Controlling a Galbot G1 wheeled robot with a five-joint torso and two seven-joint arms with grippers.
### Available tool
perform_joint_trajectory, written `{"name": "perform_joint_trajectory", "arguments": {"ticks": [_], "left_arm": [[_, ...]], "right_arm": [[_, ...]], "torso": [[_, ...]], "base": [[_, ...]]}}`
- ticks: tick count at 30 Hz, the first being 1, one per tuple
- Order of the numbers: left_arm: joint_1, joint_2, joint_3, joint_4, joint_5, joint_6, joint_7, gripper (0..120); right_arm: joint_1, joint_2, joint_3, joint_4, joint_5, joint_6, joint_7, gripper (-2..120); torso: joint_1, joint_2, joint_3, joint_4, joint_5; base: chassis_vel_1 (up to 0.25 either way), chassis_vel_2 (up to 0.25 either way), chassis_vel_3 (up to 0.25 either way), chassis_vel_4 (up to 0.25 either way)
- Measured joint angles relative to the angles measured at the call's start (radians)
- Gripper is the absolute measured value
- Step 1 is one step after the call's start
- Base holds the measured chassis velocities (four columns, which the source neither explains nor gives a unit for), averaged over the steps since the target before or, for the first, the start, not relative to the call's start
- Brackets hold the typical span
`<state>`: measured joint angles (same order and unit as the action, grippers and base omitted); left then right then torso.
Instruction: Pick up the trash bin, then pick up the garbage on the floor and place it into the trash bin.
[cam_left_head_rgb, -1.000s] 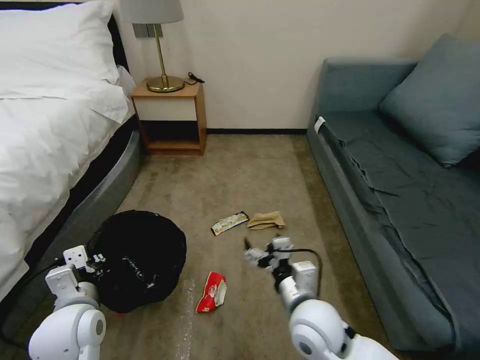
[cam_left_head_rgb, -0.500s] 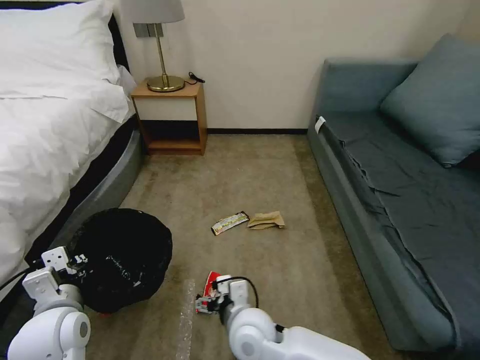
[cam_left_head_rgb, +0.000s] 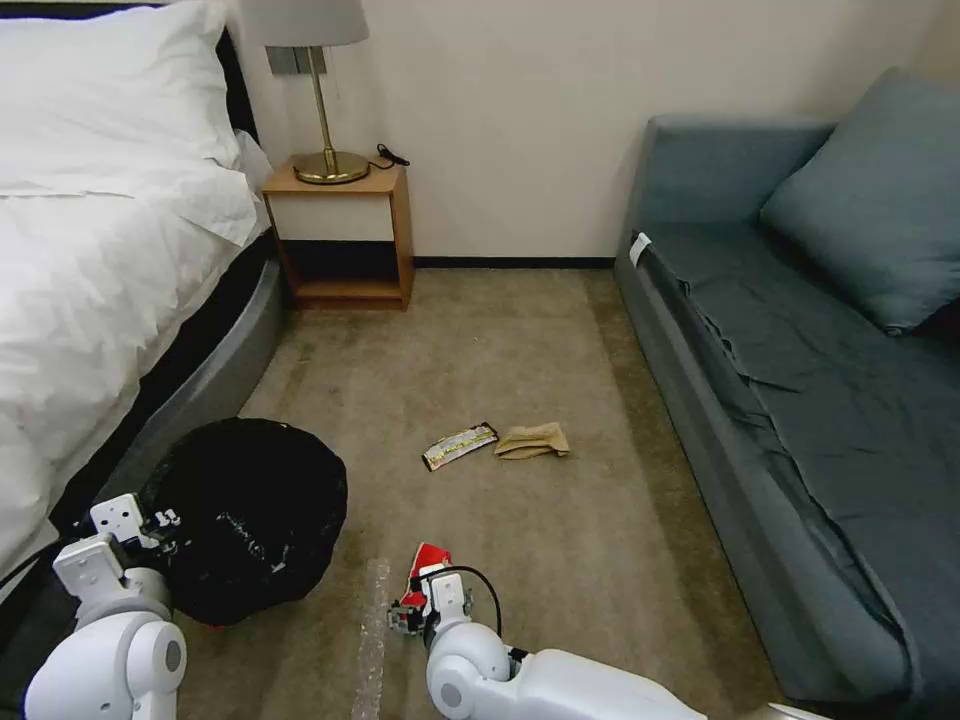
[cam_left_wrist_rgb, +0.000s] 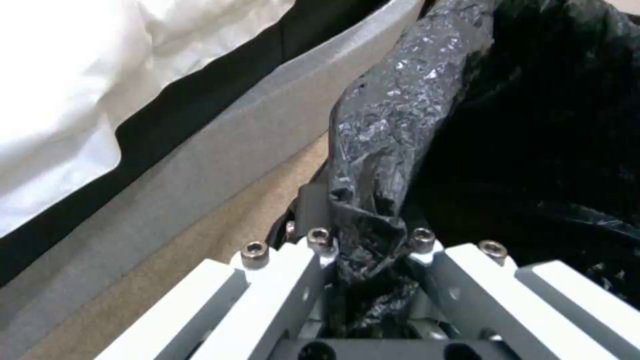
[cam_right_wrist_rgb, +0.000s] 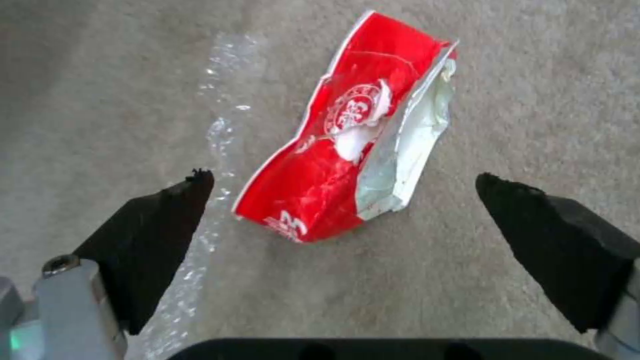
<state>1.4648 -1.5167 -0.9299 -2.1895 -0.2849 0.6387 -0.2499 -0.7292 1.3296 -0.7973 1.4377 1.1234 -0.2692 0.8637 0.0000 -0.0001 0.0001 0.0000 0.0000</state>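
The trash bin (cam_left_head_rgb: 250, 520), lined with a crinkly black bag, is at the lower left beside the bed. My left gripper (cam_left_head_rgb: 160, 525) is shut on its rim, and in the left wrist view the gripper (cam_left_wrist_rgb: 367, 240) pinches a fold of the bin's (cam_left_wrist_rgb: 533, 125) bag. The red-white snack wrapper (cam_left_head_rgb: 432, 560) lies on the carpet, with my right gripper (cam_left_head_rgb: 412, 608) just above its near end. My right gripper (cam_right_wrist_rgb: 343, 177) is open, its black fingers on either side of the wrapper (cam_right_wrist_rgb: 353, 145) without touching it. A long yellowish wrapper (cam_left_head_rgb: 459, 446) and a crumpled tan paper bag (cam_left_head_rgb: 533, 440) lie farther ahead.
A clear plastic strip (cam_left_head_rgb: 372, 625) lies on the carpet left of the red wrapper. The bed (cam_left_head_rgb: 90, 300) runs along the left, a grey sofa (cam_left_head_rgb: 800, 380) along the right. A wooden nightstand (cam_left_head_rgb: 345, 235) with a lamp stands at the far wall.
My right arm swung left and down from mid-floor to hover over the red wrapper. The left gripper and the bin shifted slightly left.
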Motion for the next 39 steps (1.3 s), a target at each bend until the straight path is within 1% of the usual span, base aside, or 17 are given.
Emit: {"name": "perform_joint_trajectory", "arguments": {"ticks": [9,13,14,16,18,19,20,23,24,28,29,30,33,35,36,38,39], "left_arm": [[0.004,-0.004,0.004,0.000,0.003,-0.004,0.000,4],[0.004,-0.005,0.005,0.000,0.005,-0.005,0.000,4],[0.004,-0.005,0.005,0.000,0.005,-0.005,0.000,4],[0.004,-0.005,0.005,0.000,0.005,-0.005,0.000,4],[0.003,-0.005,0.005,0.000,0.006,-0.005,0.000,4],[0.002,-0.005,0.005,0.000,0.006,-0.005,0.000,4],[0.002,-0.005,0.005,0.000,0.006,-0.005,0.000,4],[0.002,-0.006,0.008,0.002,0.008,-0.005,0.000,4],[0.002,-0.006,0.008,0.002,0.008,-0.005,0.000,4],[0.000,-0.007,0.012,0.011,0.014,-0.007,0.000,4],[0.000,-0.007,0.012,0.011,0.014,-0.007,0.000,4],[0.000,-0.007,0.013,0.012,0.015,-0.008,0.000,4],[0.000,-0.007,0.014,0.014,0.016,-0.008,0.000,4],[0.000,-0.006,0.014,0.014,0.016,-0.008,0.000,4],[0.000,-0.006,0.014,0.014,0.016,-0.009,0.000,4],[0.002,-0.006,0.015,0.014,0.017,-0.009,0.000,4],[0.002,-0.006,0.015,0.014,0.017,-0.009,0.000,4]], "right_arm": [[0.007,0.035,-0.001,-0.127,-0.075,0.051,-0.046,98],[0.009,0.039,0.004,-0.156,-0.086,0.059,-0.058,93],[0.009,0.039,0.006,-0.163,-0.089,0.062,-0.061,89],[0.009,0.039,0.006,-0.165,-0.090,0.063,-0.062,88],[0.008,0.039,0.007,-0.168,-0.091,0.064,-0.064,81],[0.005,0.038,0.008,-0.171,-0.095,0.065,-0.071,71],[0.005,0.038,0.008,-0.171,-0.095,0.065,-0.071,71],[0.001,0.036,0.007,-0.174,-0.100,0.067,-0.075,60],[0.001,0.036,0.007,-0.174,-0.100,0.067,-0.075,60],[-0.004,0.032,0.004,-0.171,-0.102,0.068,-0.079,42],[-0.004,0.032,0.004,-0.171,-0.102,0.068,-0.079,42],[-0.004,0.031,0.004,-0.170,-0.103,0.068,-0.080,39],[-0.006,0.027,0.002,-0.167,-0.107,0.072,-0.087,25],[-0.006,0.027,0.001,-0.166,-0.108,0.073,-0.087,23],[-0.006,0.023,0.001,-0.159,-0.110,0.076,-0.090,16],[-0.005,0.016,0.003,-0.143,-0.110,0.079,-0.093,5],[-0.005,0.016,0.003,-0.143,-0.110,0.079,-0.093,5]], "torso": [[0.000,0.000,0.000,0.0000,0.0000],[0.000,0.000,0.000,0.0000,0.0000],[0.000,0.000,0.000,0.0000,0.0000],[0.000,0.000,0.000,0.0000,0.0000],[0.000,0.000,0.000,0.0000,0.0000],[0.000,0.000,0.000,0.0000,0.0000],[0.000,0.000,0.000,0.0000,0.0000],[0.000,0.000,0.000,0.0000,0.0000],[0.000,0.000,0.000,0.0000,0.0000],[0.000,0.000,0.000,0.0000,0.0000],[0.000,0.000,0.000,0.0000,0.0000],[0.000,0.000,0.000,0.0000,0.0000],[0.000,0.000,0.000,0.0000,0.0000],[0.000,0.000,0.000,0.0000,0.0000],[0.000,0.000,0.000,0.0000,0.0000],[0.000,0.000,0.000,0.0000,0.0000],[0.000,0.000,0.000,0.0000,0.0000]], "base": [[0.000,0.000,0.000,0.000],[0.000,0.000,0.000,0.000],[0.000,0.000,0.000,0.000],[0.000,0.000,0.000,0.000],[0.000,0.000,0.000,0.000],[0.000,0.000,0.000,0.000],[0.000,0.000,0.000,0.000],[0.000,0.000,0.000,0.000],[0.000,0.000,0.000,0.000],[0.000,0.000,0.000,0.000],[0.000,0.000,0.000,0.000],[0.000,0.000,0.000,0.000],[0.000,0.000,0.000,0.000],[0.000,0.000,0.000,0.000],[0.000,0.000,0.000,0.000],[0.000,0.000,0.000,0.000],[0.000,0.000,0.000,0.000]]}}
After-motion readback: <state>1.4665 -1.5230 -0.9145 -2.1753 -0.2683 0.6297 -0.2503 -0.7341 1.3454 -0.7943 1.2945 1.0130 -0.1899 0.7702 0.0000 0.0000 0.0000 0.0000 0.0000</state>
